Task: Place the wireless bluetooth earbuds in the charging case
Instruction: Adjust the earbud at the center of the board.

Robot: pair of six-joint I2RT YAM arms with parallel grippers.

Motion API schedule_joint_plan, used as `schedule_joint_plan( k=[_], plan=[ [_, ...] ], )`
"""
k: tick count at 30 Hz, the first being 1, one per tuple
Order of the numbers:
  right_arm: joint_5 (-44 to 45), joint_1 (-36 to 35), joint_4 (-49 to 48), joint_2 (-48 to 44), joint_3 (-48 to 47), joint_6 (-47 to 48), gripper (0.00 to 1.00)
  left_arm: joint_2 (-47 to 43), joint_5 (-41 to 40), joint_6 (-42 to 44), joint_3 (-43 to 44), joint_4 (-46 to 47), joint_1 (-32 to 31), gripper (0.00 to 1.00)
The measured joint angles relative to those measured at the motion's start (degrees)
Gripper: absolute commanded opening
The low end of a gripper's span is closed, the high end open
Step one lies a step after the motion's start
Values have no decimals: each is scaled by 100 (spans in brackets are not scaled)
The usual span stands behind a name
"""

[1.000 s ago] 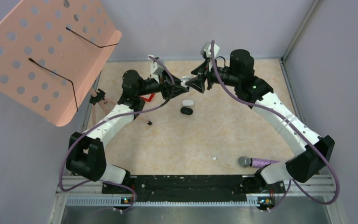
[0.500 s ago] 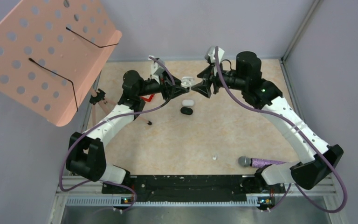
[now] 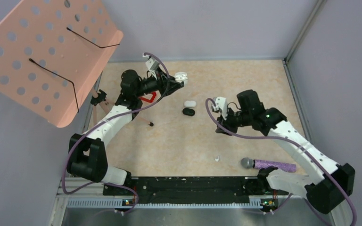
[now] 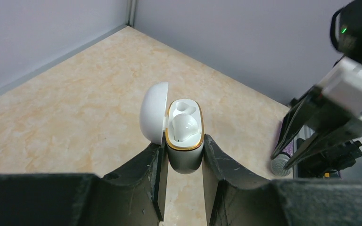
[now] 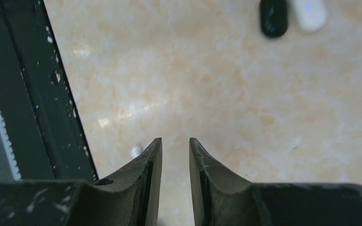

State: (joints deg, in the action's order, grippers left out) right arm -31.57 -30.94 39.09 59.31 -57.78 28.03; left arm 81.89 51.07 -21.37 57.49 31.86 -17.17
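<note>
Your left gripper (image 4: 183, 143) clamps the open case (image 4: 185, 157), one earbud (image 4: 185, 127) seated. Right gripper (image 5: 175, 143), jaws slightly apart and empty, is still moving down toward what looks like the loose bud (image 5: 135, 151): tiny, light, glossy; pinch gently across its body.

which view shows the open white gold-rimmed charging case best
Left wrist: the open white gold-rimmed charging case fills the centre, lid open, a white earbud seated. Top external shows the case only as a small white shape. Right wrist misses it.
</note>
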Motion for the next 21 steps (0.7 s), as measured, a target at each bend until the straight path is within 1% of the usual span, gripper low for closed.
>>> schedule_joint_plan(
  k=[4,6,9,14,17,21],
  plan=[
    [66,-37,474,662,260,52,27,-17,-214,4,-11,-286,87,0],
    [70,-109,546,791,387,212,27,-66,-363,4,-68,-389,136,0],
    [50,-317,560,710,754,885,28,-116,-557,-9,-140,-470,188,0],
    [118,-933,555,761,1244,2299,28,-116,-699,-79,-168,-599,249,0],
    [168,-1257,514,1036,1346,2874,28,-116,-708,-105,-168,-656,280,0],
    [243,-1399,492,1237,1526,3462,29,-118,-730,-127,-168,-671,354,0]
  ],
)
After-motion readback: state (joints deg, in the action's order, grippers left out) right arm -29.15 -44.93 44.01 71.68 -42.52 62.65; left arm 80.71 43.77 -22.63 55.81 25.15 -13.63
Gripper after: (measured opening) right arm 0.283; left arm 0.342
